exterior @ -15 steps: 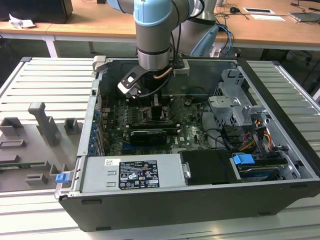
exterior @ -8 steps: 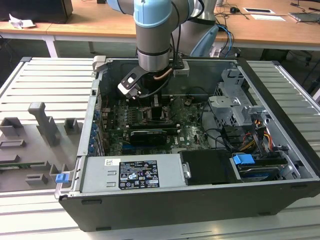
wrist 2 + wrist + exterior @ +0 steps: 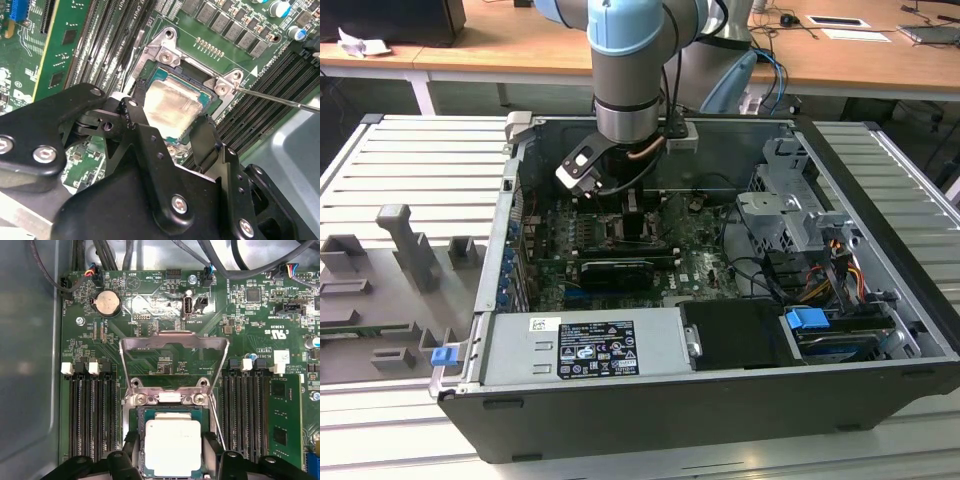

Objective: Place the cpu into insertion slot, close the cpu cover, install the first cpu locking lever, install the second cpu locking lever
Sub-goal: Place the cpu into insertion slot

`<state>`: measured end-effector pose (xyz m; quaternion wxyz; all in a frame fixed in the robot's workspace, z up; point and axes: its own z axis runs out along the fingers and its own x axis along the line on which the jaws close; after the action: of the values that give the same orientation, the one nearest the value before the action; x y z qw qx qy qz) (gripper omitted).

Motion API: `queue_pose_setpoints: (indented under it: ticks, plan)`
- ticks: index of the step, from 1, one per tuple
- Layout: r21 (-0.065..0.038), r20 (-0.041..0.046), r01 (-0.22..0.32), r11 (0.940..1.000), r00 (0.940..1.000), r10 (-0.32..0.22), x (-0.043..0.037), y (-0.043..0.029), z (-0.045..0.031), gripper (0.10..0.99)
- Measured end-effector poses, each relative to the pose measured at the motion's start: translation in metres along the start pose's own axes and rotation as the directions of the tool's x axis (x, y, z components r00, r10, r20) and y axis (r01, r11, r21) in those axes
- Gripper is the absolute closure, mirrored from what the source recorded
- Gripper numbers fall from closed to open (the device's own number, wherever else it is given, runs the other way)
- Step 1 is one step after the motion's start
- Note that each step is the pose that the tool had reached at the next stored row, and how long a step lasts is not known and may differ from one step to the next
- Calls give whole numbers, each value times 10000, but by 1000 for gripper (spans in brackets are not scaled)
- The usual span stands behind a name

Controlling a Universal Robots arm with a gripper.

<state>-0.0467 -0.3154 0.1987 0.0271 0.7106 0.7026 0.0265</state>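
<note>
Your cpu (image 3: pixel 172 447) lies pale side up inside the frame of the insertion slot (image 3: pixel 150 411), squared to it. The gripper (image 3: pixel 171 110) straddles it. In both wrist views its two black fingers (image 3: pixel 212 446) are spread wide on opposite sides of the chip, so read them as open around the cpu, not gripping it.

The cpu cover (image 3: pixel 150 341) is not down. It stands raised on its hinge beside the slot, and you can see the green motherboard (image 3: pixel 150 305) through its big square cut-out. A locking lever (image 3: pixel 280 99) shows as a thin metal rod slanting away from one corner of the socket, unlatched.

Banks of long black memory slots (image 3: pixel 92 415) flank the socket on two sides, and a coin battery (image 3: pixel 108 302) sits on the board beyond the raised cover.

In the exterior view your arm (image 3: pixel 625 90) drops almost straight down into the open computer case (image 3: pixel 620 425), wrist vertical, tool low over the board near the case's far wall. The black graphics card (image 3: pixel 610 272) lies just in front of the tool, and the grey power supply (image 3: pixel 580 345) fills the near corner toward the exterior view's left.
</note>
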Motion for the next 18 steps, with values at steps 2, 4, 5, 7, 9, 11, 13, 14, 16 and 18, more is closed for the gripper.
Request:
queue_pose_setpoints:
  ticks: [2,4,5,7,9,11,13,14,16,18]
  plan:
    - [1,-23,-3,10000,10000,3,7,0,7,471]
    - [3,-28,-5,10000,10000,5,13,0,9,471]
    - [3,-29,-3,10000,10000,3,13,0,8,471]
    - [1,-28,-3,10000,10000,3,14,3,-20,471]
    - [2,-27,-3,10000,10000,4,14,6,-68,471]
    - [2,-26,-5,10000,10000,5,13,8,-94,471]
    - [2,-28,-4,10000,10000,4,9,9,-99,471]
    - [3,-25,-4,10000,10000,4,5,9,-106,471]
    - [4,-24,-3,10000,10000,3,-1,10,-112,482]
    - [2,-25,-3,10000,10000,3,-8,10,-114,616]
